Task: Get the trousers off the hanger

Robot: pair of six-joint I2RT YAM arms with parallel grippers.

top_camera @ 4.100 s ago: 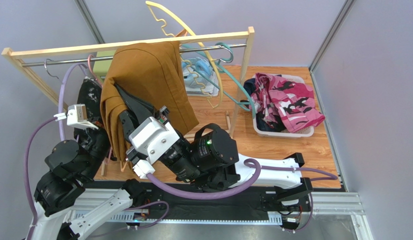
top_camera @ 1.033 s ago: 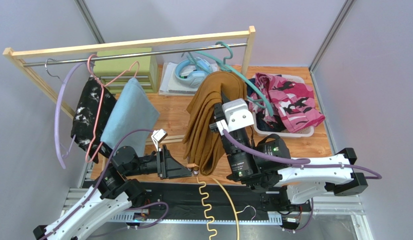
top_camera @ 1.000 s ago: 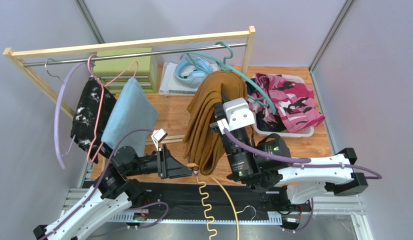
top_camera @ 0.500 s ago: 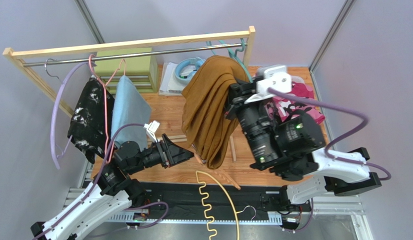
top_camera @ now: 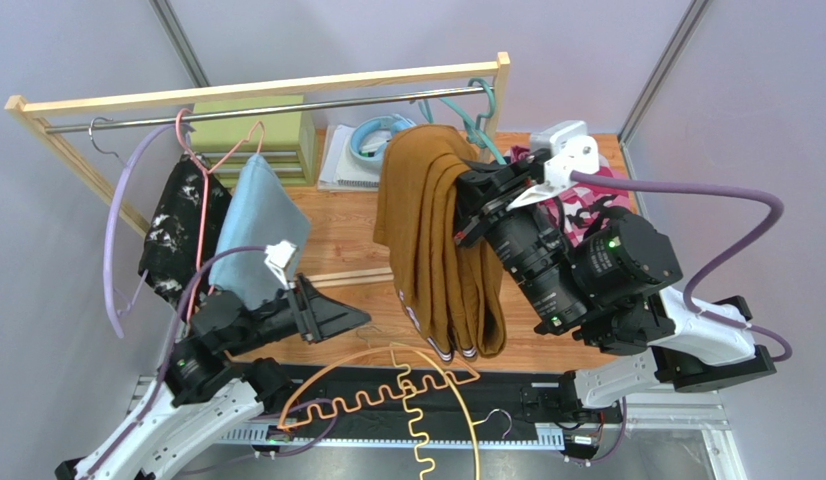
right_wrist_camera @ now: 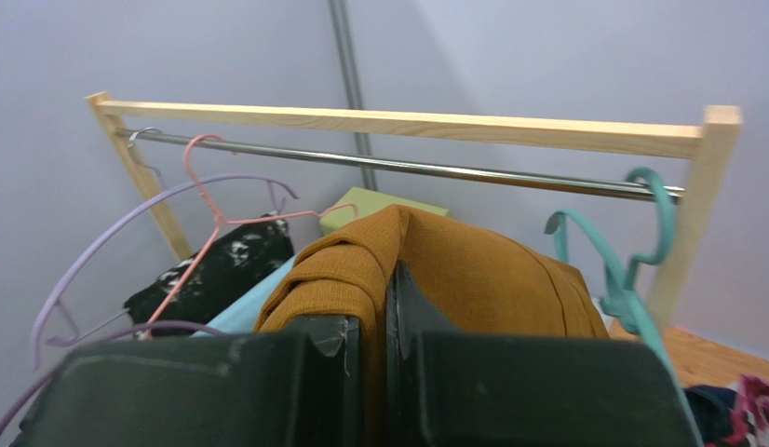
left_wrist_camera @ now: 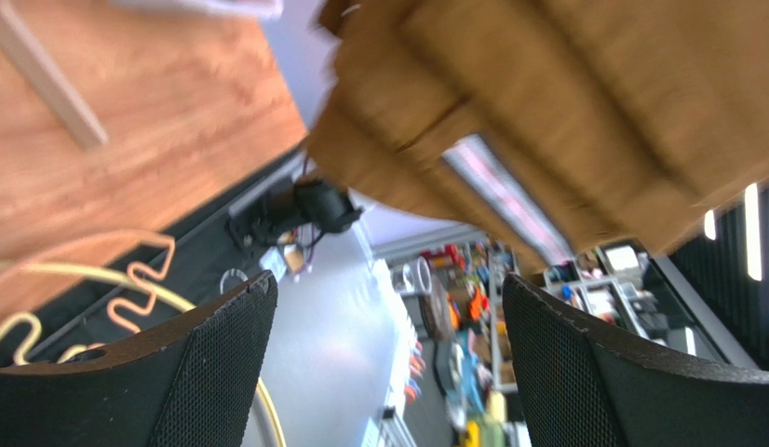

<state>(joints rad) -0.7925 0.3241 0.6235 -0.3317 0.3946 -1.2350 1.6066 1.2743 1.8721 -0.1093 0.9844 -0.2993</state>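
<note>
At centre of the overhead view, the folded mustard-brown cloth trousers [top_camera: 432, 230] hang raised above the wooden tabletop [top_camera: 337, 235], with no hanger in them. The right gripper [top_camera: 465, 212] has its fingers pressed together on the upper fold. The right wrist view confirms this: the black fingers [right_wrist_camera: 337, 349] sit nearly flush with brown cloth [right_wrist_camera: 472, 270] bunched over and between them. The lower hems hang near the table's front edge.

The left gripper [top_camera: 347, 315] is low at front left with its jaws spread wide and nothing between them. Its wrist view shows both mesh-faced fingers [left_wrist_camera: 221, 345] far apart, with the brown cloth [left_wrist_camera: 565, 112] above and apart from them (that view is blurred).

The thin orange wavy-barred hanger [top_camera: 387, 385] and the thin yellow hanger [top_camera: 427, 425] lie at the near edge, overlapping each other, below the hanging trousers.

On the pale wooden rack with a metal rail [top_camera: 257, 88]:
- The black, white-speckled trousers [top_camera: 177, 225] and the light blue trousers [top_camera: 257, 225] hang side by side at the left.
- A pink wire hanger [top_camera: 222, 150] and a lilac hanger [top_camera: 117, 220] are beside them.
- A teal plastic hanger [top_camera: 467, 110] hangs bare at the right end.

Behind the right arm, pink floral-print cloth [top_camera: 587, 205] is partly visible at the back right.
</note>
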